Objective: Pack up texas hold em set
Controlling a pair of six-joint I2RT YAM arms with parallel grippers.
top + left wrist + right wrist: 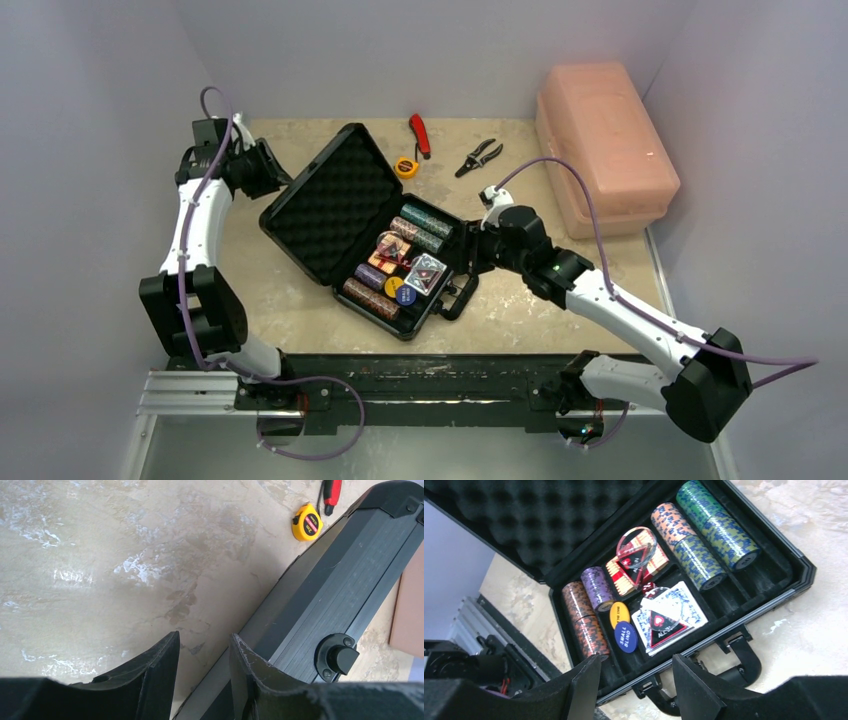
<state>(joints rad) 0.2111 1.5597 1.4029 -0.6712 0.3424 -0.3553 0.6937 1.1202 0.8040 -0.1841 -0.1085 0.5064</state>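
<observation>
The black briefcase (330, 200) lies open mid-table, its foam-lined lid tilted back to the left. Its base (791, 570) holds chip stacks (704, 530), card decks (674, 612) with clear triangular plates on them, a yellow button (619, 614) and a blue button (625, 636). My left gripper (283, 180) is open and empty behind the lid's outer shell (340, 590), its fingertips (170, 645) just beside the lid's edge. My right gripper (468, 258) is open and empty, hovering over the base's front rim by the handle (746, 662).
A pink plastic box (600, 140) stands at the back right. A yellow tape measure (406, 167), a red-handled tool (420, 135) and pliers (480, 157) lie behind the case. The tape measure (307, 523) shows in the left wrist view too.
</observation>
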